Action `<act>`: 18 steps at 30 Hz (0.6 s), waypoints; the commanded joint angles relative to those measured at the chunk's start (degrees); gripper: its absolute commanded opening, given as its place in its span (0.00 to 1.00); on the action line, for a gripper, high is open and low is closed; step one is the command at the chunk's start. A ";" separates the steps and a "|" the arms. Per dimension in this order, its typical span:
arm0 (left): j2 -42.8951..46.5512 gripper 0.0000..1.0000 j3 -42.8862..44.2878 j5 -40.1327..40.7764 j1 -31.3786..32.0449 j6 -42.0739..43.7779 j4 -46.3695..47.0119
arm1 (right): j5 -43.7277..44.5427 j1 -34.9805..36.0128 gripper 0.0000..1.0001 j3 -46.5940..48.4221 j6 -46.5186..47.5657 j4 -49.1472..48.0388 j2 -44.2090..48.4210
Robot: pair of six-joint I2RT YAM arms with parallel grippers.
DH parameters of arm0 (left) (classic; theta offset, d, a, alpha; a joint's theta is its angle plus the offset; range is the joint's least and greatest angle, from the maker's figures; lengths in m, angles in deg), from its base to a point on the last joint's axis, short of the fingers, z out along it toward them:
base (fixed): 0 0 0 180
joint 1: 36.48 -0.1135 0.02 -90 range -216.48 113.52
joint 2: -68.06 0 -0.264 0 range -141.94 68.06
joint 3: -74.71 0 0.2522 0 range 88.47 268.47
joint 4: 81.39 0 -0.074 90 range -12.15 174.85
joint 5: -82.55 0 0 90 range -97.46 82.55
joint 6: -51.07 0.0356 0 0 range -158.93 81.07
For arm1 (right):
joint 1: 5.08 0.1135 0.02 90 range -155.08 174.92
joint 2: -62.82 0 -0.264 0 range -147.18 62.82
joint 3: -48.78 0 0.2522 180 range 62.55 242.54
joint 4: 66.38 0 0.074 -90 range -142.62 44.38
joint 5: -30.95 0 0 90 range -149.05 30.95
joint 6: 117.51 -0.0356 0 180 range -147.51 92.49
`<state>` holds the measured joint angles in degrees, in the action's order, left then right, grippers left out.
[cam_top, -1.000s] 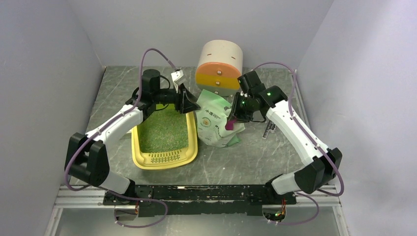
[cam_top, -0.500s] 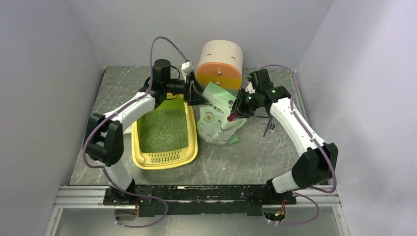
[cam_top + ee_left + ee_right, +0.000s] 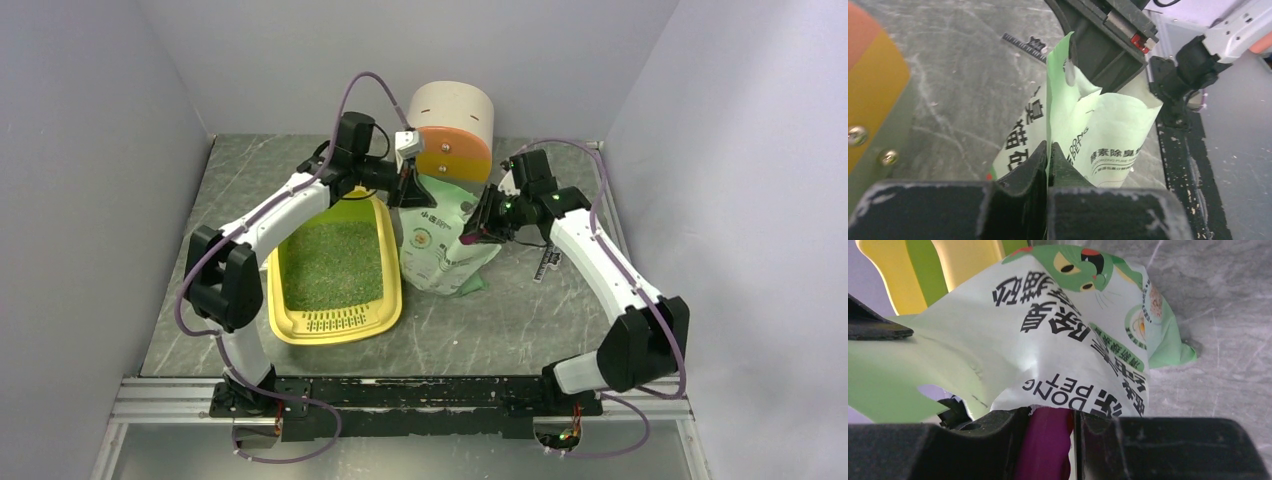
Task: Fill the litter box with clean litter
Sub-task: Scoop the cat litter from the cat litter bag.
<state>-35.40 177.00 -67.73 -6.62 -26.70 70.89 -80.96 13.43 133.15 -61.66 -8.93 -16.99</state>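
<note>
Starting at the bottom of the overhead view, both arm bases are sitting at the near edge of the table (image 3: 500,320). Just above them, lower left of centre, the litter box (image 3: 335,322) is lying flat with its slotted grille toward the bottom of the frame. The clean litter (image 3: 335,262) is covering its floor in a greenish layer.

Moving up, the bag (image 3: 445,255) is standing mid-frame, just beside the tray's right rim; whether they are touching, I cannot tell. It is pale green and white with dark print.

At the bag's upper right, the right gripper (image 3: 480,225) is reaching in. In the right wrist view its fingers (image 3: 993,432) are clamping a magenta scoop (image 3: 1045,450), and the scoop is pressing against the printed side of the bag.

At the bag's top, the left gripper (image 3: 412,190) is pinching. In the left wrist view its fingers (image 3: 1023,170) are squeezing together on the thin top edge of the plastic, and the mouth is opening up beyond them.

Farthest back, at top centre, the round drawer cabinet (image 3: 452,120) is standing just behind the bag.
</note>
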 commanded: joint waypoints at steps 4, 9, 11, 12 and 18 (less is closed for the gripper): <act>6.33 0.05 -2.06 4.98 -9.21 -1.33 6.15 | -13.05 1.31 0.00 5.06 -3.86 -10.05 -7.34; 6.86 0.05 -5.97 -0.90 -10.49 -6.99 15.53 | -15.81 1.35 0.00 5.91 -5.04 -13.22 -8.15; 6.19 0.05 -5.63 -2.13 -9.64 -5.47 14.12 | -16.15 1.27 0.00 4.76 -6.21 -14.92 -6.64; 6.28 0.05 -5.64 -1.88 -9.32 -4.18 11.93 | -16.71 0.94 0.00 3.58 -6.93 -16.63 -5.48; 8.56 0.05 -9.63 -2.27 -8.99 -5.98 13.15 | -19.76 -1.67 0.00 -7.95 -16.69 -29.97 1.98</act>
<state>-29.15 169.59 -67.16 -16.01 -32.21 81.19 -94.14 12.84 129.92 -69.99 -26.88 -19.61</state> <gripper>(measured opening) 0.054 0.307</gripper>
